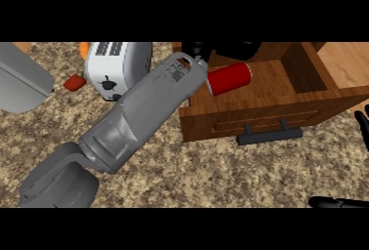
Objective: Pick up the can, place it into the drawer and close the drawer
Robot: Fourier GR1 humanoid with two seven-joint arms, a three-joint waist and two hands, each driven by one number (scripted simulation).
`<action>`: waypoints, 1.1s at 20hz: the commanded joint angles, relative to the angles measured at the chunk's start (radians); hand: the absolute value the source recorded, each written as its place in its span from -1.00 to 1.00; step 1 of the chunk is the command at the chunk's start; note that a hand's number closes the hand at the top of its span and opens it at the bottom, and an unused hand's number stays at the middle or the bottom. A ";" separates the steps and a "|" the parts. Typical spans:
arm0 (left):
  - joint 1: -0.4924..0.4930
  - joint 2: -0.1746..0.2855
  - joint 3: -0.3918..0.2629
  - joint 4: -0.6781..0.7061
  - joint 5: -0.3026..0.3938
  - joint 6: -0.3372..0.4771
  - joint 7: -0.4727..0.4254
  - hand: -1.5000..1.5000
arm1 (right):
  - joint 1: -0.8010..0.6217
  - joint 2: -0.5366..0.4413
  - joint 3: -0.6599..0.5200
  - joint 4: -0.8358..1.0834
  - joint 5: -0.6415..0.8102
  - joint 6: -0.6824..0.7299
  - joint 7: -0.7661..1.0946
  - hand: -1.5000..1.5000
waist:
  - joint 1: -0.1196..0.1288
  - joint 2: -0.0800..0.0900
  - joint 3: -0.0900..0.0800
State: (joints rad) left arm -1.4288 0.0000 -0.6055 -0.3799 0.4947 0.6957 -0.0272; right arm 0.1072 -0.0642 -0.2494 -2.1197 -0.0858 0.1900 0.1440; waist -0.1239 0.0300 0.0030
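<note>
The red can (229, 77) lies tilted inside the open wooden drawer (302, 105), towards its left side. My left forearm crosses from the lower left up to the drawer's left wall. My left hand (238, 49) shows only as black shapes just beyond the can, touching or nearly touching its far end; the forearm hides most of it. The drawer's dark handle (270, 134) faces me on its front panel. At the right edge my right hand (362, 128) rests open, fingers up, apart from the drawer.
A white toaster (115, 63) stands left of the drawer, close to my left forearm. A small red object (74, 83) and an orange one (84, 49) lie beside it. A large grey rounded object (22, 78) fills the far left. The counter is speckled stone.
</note>
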 commanded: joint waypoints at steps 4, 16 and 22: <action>0.038 0.000 -0.030 0.009 0.039 0.074 -0.040 -1.00 | 0.013 0.006 0.024 -0.019 0.005 0.012 -0.002 -1.00 | -0.012 0.003 0.000; 0.004 0.000 -0.009 -0.008 0.127 0.096 -0.057 -1.00 | 0.030 -0.048 0.026 -0.075 0.175 0.010 -0.102 -1.00 | 0.012 -0.003 -0.001; 0.008 0.000 0.001 -0.032 0.185 0.097 -0.076 -1.00 | -0.061 -0.115 0.074 -0.099 0.297 0.009 -0.075 -1.00 | 0.018 0.000 -0.002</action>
State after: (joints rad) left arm -1.4147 0.0001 -0.6146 -0.3917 0.6441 0.7871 -0.0896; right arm 0.0841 -0.1505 -0.2049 -2.2141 0.1358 0.1995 0.0736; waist -0.1129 0.0295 0.0013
